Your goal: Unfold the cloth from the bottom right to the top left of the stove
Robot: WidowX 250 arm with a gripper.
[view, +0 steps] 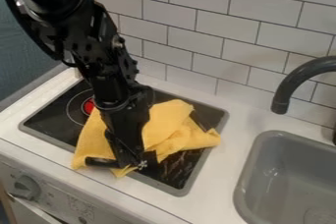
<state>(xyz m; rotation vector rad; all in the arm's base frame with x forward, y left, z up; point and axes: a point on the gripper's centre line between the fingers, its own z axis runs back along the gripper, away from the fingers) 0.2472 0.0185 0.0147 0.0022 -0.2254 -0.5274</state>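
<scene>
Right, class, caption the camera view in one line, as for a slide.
A black gripper at a rumpled yellow cloth on the stove, beside a sink.

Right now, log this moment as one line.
Unfold cloth | black pincer: low over stove, at cloth's near edge | yellow cloth: rumpled, not flat | gray sink: right of stove

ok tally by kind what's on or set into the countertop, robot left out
cloth: 1
stove: 1
sink: 1
tap: 1
total: 4
</scene>
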